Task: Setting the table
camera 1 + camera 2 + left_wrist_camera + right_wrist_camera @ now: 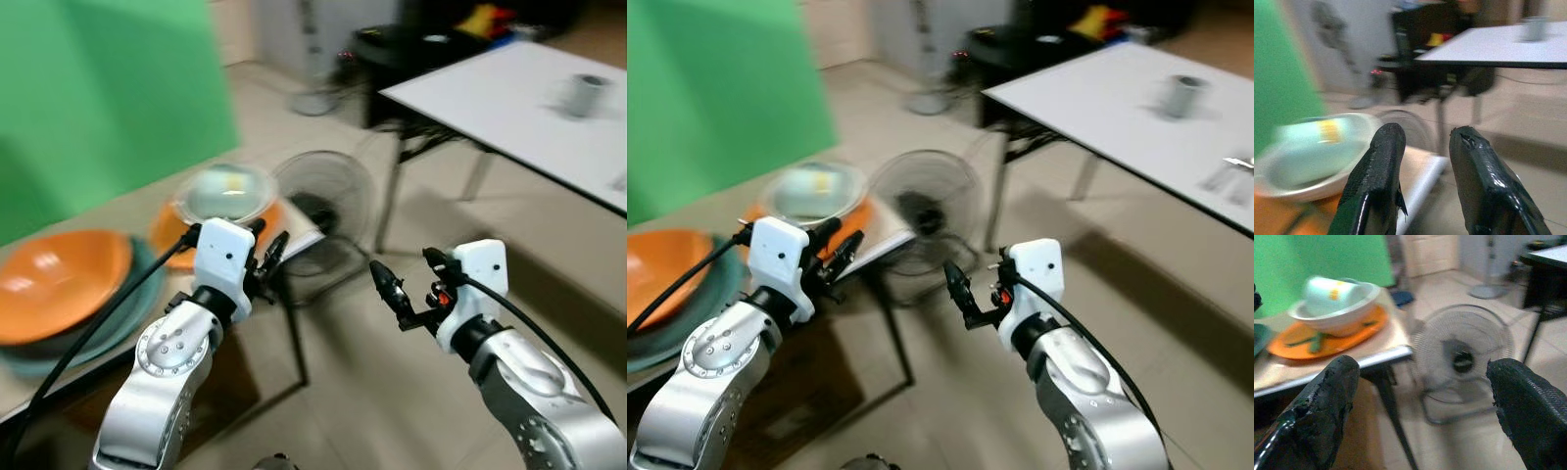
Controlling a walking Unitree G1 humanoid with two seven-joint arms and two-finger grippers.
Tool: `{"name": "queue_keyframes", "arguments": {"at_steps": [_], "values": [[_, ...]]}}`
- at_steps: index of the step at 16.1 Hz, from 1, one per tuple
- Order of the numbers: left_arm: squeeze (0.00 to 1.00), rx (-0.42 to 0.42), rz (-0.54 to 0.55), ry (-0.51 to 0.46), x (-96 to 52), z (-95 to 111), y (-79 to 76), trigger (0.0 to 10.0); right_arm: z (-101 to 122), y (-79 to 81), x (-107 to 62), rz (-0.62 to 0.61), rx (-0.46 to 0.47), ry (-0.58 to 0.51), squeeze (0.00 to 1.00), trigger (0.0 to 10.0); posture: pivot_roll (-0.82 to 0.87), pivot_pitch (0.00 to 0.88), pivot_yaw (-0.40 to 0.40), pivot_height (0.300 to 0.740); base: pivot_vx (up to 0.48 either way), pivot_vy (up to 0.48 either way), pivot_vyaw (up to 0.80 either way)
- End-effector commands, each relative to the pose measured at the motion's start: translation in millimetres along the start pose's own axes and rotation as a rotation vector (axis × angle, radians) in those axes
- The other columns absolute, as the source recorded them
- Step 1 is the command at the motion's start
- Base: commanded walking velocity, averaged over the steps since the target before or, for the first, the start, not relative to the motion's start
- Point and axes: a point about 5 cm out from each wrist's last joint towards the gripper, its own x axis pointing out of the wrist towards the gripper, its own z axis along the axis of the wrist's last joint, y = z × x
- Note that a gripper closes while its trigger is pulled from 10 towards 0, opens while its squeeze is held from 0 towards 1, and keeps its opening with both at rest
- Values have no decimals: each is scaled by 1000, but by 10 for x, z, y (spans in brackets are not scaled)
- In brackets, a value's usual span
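Observation:
A low side table [294, 240] on my left carries an orange plate [1327, 340] with a white bowl [227, 191] on it. A pale blue cup [1327, 293] lies in the bowl. Further left, an orange bowl [59, 279] rests on a teal plate [132, 313]. My left gripper [268, 245] is held at the table's near corner, just short of the white bowl, open and empty. The right gripper [409, 274] hangs over the floor to the right, its fingers spread wide with nothing between them. The picture is blurred.
A white table [509, 98] stands at the far right with a grey cup [585, 95] on it. A floor fan [328, 201] sits between the two tables. A green screen [98, 88] rises behind the side table. Bare floor lies under my right arm.

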Motion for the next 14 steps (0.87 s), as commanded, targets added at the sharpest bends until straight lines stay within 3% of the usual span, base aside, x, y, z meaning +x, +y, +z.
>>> {"name": "queue_keyframes", "arguments": {"at_steps": [1,11,14], "values": [[0,38,58,-31,7,78,100,10000,31,39,19,52,11,-15,1000,10000,119,0,47,740,0,0,800],[0,56,88,-92,-2,189,154,10000,71,122,89,162,11,-31,1000,10000,134,0,40,740,0,0,800],[0,48,98,-85,-15,179,173,10000,65,134,111,181,4,-26,1000,10000,144,0,28,740,285,0,800]]}}
